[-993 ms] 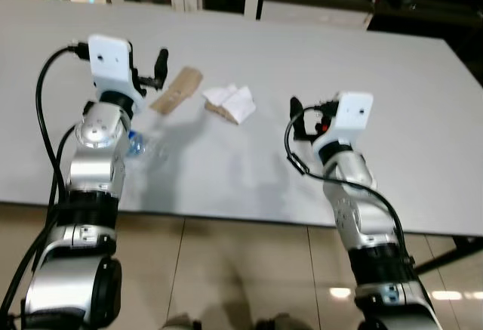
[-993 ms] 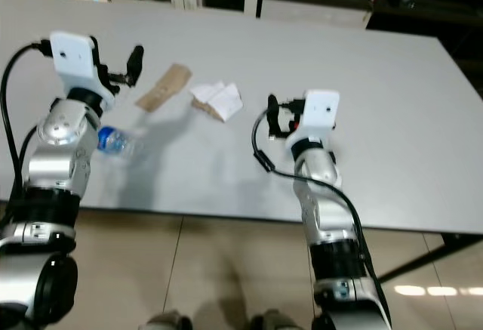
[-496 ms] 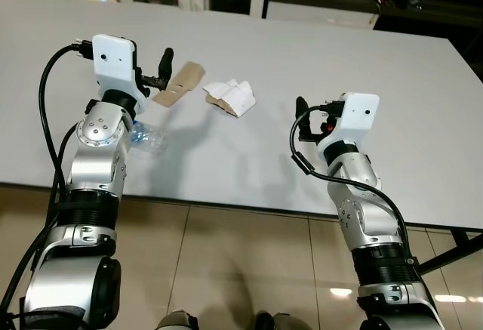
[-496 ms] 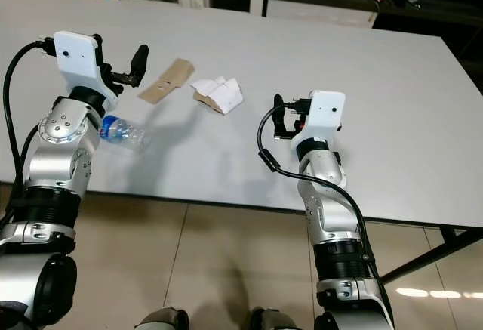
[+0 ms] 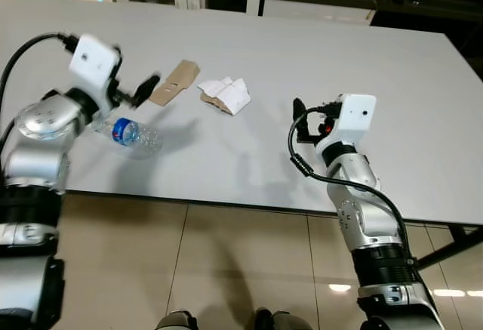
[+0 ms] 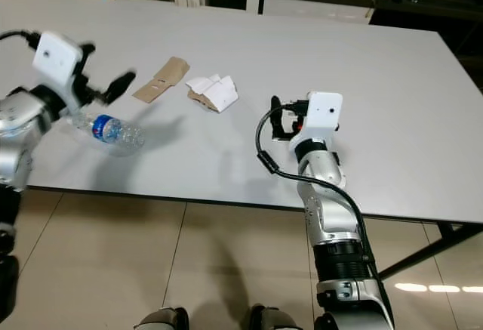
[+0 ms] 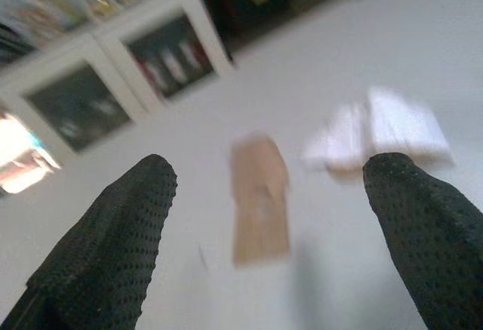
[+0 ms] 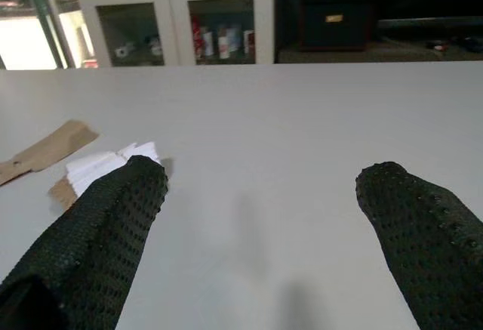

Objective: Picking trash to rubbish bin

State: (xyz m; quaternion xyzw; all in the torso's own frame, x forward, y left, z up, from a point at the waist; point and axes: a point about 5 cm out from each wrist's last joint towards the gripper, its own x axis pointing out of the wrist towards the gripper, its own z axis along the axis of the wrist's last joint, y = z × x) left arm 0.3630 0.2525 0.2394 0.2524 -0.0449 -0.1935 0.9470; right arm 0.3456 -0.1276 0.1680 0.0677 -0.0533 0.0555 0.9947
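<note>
While both grippers hover wide apart and empty, left gripper [image 5: 145, 88] nears the table's [image 5: 392, 58] left edge, beside the bottle [image 5: 136, 134]; right gripper [image 5: 302, 111] is mid-table

Clear plastic bottle [image 5: 136, 134] on its side, flat brown cardboard strip [image 5: 173, 83], crumpled white paper [image 5: 226, 95] beside it

A long pale grey table [image 5: 392, 50] spanned the scene before me, its near edge running left to right. Below it, glossy beige floor tiles [image 5: 226, 269] showed bright reflected light spots on the right. Beyond the far edge stood a white cabinet [image 8: 181, 20] with glass doors, small items on its shelves. Dark furniture [image 8: 355, 13] lay far right. Bright daylight entered far left.
</note>
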